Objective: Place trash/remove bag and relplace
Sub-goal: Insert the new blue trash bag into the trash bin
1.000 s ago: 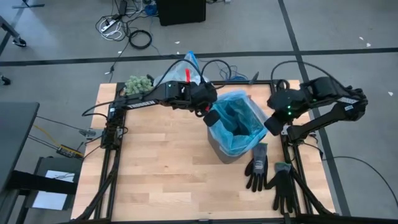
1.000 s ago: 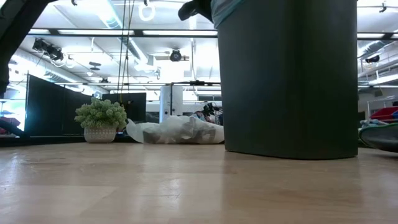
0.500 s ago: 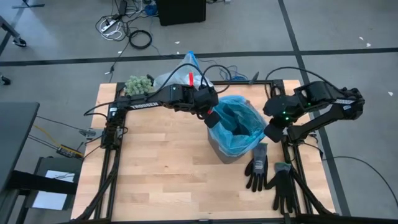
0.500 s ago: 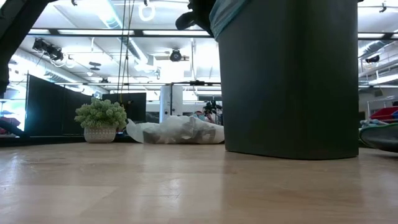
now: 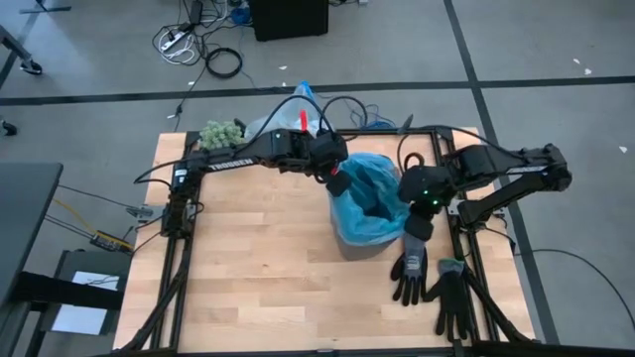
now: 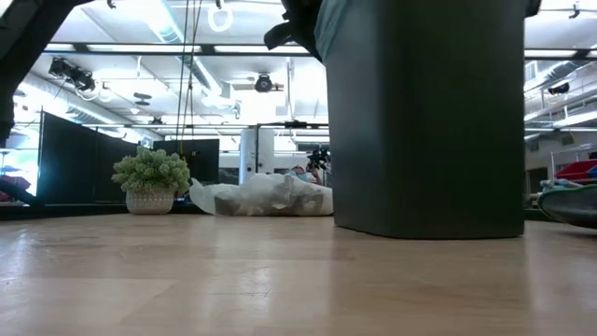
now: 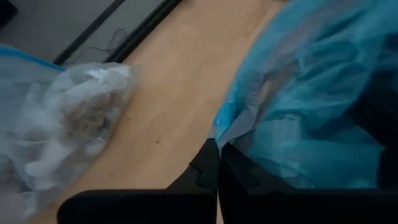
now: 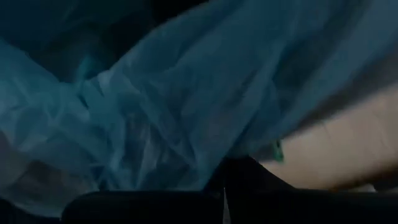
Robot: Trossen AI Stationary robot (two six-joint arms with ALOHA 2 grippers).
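Observation:
A black bin point(image 5: 349, 244) point(image 6: 429, 121) stands right of the table's middle with a light-blue plastic bag point(image 5: 375, 198) in its mouth. My left gripper point(image 5: 335, 184) point(image 7: 217, 157) is shut on that bag at the bin's far-left rim. My right gripper point(image 5: 417, 220) point(image 8: 222, 186) is shut at the bag's right side. The grey-white bag point(image 5: 280, 125) point(image 7: 68, 118) lies on its side at the table's far edge. White and brown trash point(image 7: 74, 115) shows through it. My left gripper pinches the light-blue bag's rim edge point(image 7: 225, 127) between its two fingers, coming from the table's left and slanting down. The plastic fans out from the fingertips over the bin's mouth. My right gripper is shut on folds of the light-blue bag's right side point(image 8: 205, 168), slanting down from the right; its own fingers hide the pinch.
Two black gloves point(image 5: 409, 264) point(image 5: 454, 297) lie flat on the table near the bin's right, close under my right gripper. A green fuzzy clump in a pot point(image 5: 220, 132) point(image 6: 149, 174) stands at the far left. Bare wood point(image 5: 258, 258) lies left and near.
My right gripper has moved down and toward the bin from the table's right, rolling as it went. The light-blue bag's right side has drawn in with it, so the bag's mouth is narrower. My left gripper has sunk slightly at the far-left rim.

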